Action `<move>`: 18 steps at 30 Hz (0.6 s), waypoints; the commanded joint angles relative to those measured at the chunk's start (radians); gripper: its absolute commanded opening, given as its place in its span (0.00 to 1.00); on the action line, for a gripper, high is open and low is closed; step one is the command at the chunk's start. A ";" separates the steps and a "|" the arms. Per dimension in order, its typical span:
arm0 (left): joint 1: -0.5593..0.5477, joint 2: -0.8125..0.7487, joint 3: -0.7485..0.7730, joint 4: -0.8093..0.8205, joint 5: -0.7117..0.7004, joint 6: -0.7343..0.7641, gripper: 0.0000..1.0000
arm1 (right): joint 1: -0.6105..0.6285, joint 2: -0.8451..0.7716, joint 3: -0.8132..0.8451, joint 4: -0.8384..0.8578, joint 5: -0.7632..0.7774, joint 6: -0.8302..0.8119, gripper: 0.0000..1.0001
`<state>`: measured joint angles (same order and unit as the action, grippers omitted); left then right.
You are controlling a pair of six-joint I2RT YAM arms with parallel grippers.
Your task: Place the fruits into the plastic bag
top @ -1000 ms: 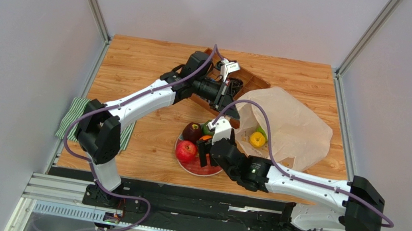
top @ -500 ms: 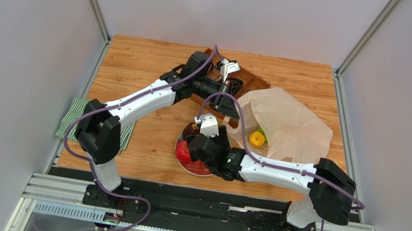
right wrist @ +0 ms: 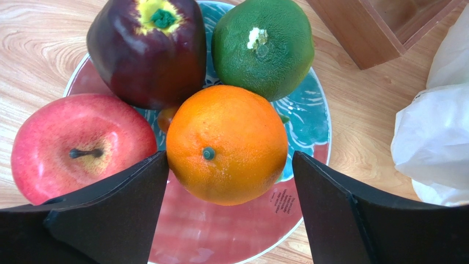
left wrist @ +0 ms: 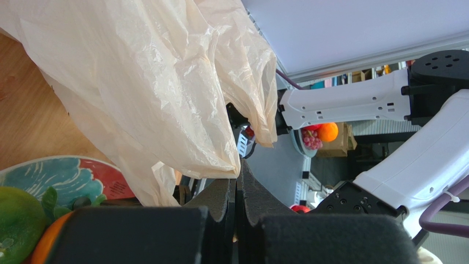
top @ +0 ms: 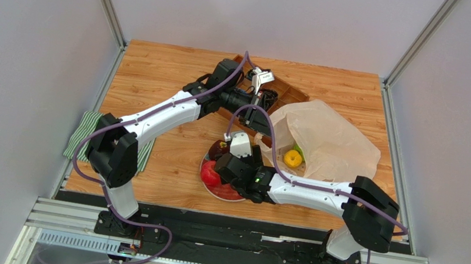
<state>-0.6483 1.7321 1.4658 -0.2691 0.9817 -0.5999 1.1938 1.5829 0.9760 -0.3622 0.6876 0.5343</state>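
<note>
The plastic bag point(top: 330, 142) lies at the right of the table, and my left gripper point(left wrist: 238, 171) is shut on its rim point(top: 262, 118), lifting the mouth. Inside the bag show a small yellow fruit point(top: 293, 158) and a green fruit point(top: 299, 150). My right gripper point(right wrist: 230, 160) hangs open over the plate point(right wrist: 316, 118), its fingers on either side of the orange point(right wrist: 227, 144) without touching it. Round the orange sit a red apple point(right wrist: 77, 146), a dark red apple point(right wrist: 147, 49) and a green round fruit point(right wrist: 263, 47). From above, the right gripper point(top: 226, 171) hides most of the plate.
A brown wooden compartment tray point(top: 286, 95) stands behind the bag, under the left wrist. A green striped cloth point(top: 82, 132) lies at the table's left edge. Metal posts rise at the far corners.
My right arm has shifted slightly and come down a little above the plate, and its jaws have spread a little wider. The left arm keeps its grip on the bag and has not moved.
</note>
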 commanded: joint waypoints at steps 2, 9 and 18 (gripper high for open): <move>-0.002 -0.025 0.034 0.011 0.011 0.018 0.00 | -0.013 0.002 0.015 0.031 0.000 0.026 0.79; -0.002 -0.028 0.034 0.011 0.009 0.020 0.00 | -0.011 -0.001 0.007 0.035 0.004 0.013 0.56; -0.001 -0.026 0.036 0.005 0.006 0.023 0.00 | 0.027 -0.087 -0.029 0.127 -0.026 -0.074 0.40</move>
<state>-0.6483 1.7321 1.4658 -0.2703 0.9813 -0.5991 1.1904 1.5784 0.9733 -0.3538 0.6670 0.5289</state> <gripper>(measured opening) 0.008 0.716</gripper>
